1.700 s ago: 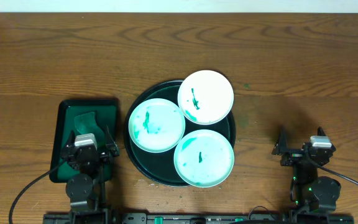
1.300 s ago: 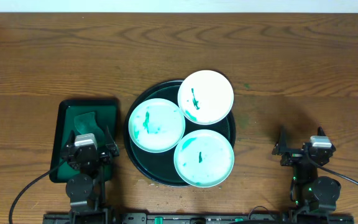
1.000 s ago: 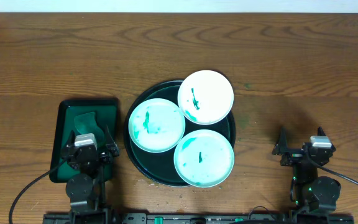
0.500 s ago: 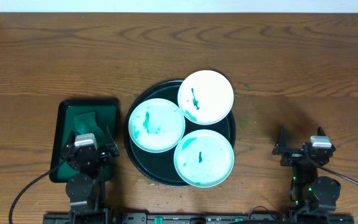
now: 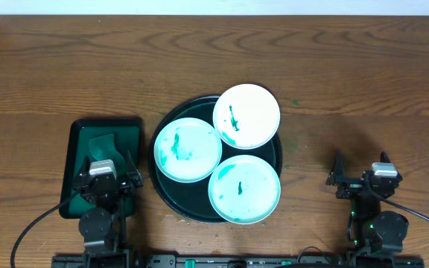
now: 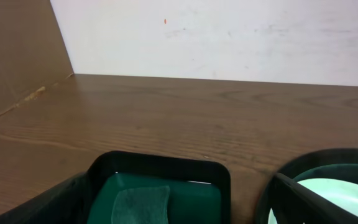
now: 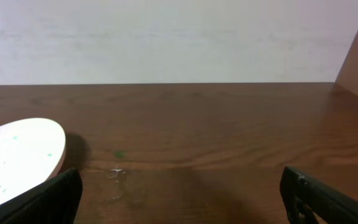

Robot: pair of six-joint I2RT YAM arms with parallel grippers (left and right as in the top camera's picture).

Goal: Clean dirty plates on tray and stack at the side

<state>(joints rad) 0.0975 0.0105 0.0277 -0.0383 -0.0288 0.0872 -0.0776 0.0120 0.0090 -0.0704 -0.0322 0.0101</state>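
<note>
At the bottom of the overhead frame both arms are parked. The left gripper (image 5: 109,161) hangs over the near end of a small rectangular green tray (image 5: 77,131), jaws spread wide with nothing between them. The right gripper (image 5: 360,164), at lower right over bare wood, is just as wide and just as empty.

The rectangular tray's long axis runs from the bottom of the frame toward the top, and a folded green cloth (image 5: 104,141) lies in its far half.

Just right of it, at centre frame, is the big round dark tray (image 5: 192,206). Being round, it points no particular way. Three white dishes lie flat on it. The nearest plate (image 5: 244,189), at lower right, is flecked with teal and lies over the rim. The left plate (image 5: 188,150) is smeared teal. The far plate (image 5: 246,115), at upper right, overhangs the rim, and its thin teal streak runs up and down the frame.

Beyond them the brown wooden table (image 5: 51,67) stretches to a pale wall.
</note>
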